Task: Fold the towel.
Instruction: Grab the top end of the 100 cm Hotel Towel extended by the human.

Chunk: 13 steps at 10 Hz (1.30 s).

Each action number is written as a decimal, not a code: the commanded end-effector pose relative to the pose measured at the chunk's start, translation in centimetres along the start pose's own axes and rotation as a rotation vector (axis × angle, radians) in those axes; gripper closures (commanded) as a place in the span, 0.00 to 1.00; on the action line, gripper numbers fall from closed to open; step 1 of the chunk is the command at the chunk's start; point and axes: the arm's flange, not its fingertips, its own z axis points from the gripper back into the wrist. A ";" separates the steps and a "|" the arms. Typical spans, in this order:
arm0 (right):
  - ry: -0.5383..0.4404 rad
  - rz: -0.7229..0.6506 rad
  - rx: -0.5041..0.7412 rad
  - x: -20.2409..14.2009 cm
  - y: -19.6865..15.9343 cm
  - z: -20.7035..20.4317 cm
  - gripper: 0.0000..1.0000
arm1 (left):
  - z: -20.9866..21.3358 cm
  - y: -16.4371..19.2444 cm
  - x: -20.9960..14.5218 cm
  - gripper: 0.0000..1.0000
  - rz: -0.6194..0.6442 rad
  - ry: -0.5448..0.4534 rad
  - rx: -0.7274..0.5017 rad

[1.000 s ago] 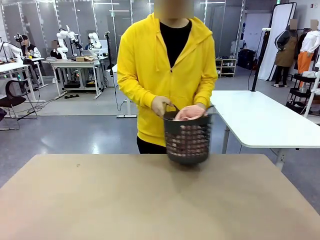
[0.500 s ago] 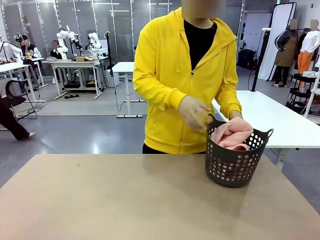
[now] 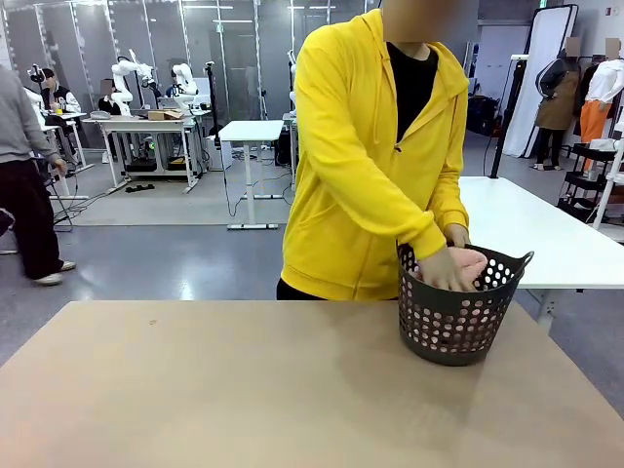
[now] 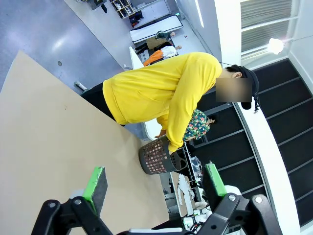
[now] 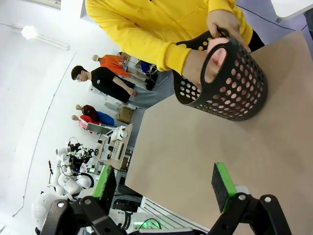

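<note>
The salmon-pink towel (image 3: 474,264) lies bunched inside a dark grey perforated basket (image 3: 452,317) on the far right part of the table. A person in a yellow hoodie leans over it, one hand (image 3: 446,268) pushed down onto the towel and the other behind the rim. Through a handle hole in the right wrist view, the towel (image 5: 217,61) shows pink inside the basket (image 5: 230,85). My right gripper (image 5: 164,182) hangs open above the table, well short of the basket. My left gripper (image 4: 155,181) is open too, with the basket (image 4: 156,156) farther off.
The tan table (image 3: 244,390) spreads bare in front of the basket. A white table (image 3: 526,234) stands behind the person at right. At the far left, another person (image 3: 24,195) walks through the room.
The person set the basket down at the table's far right, then lowered a hand into it onto the towel. A passer-by has come in at the left.
</note>
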 end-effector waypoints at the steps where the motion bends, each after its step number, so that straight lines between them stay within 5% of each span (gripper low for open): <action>1: -0.010 0.004 0.009 0.2 0.1 0.1 0.00 | 0.1 -0.1 0.3 0.00 -0.011 -0.002 -0.016; 13: -0.010 0.004 0.009 0.2 0.1 0.1 0.00 | 0.1 -0.1 0.3 0.00 -0.011 -0.002 -0.016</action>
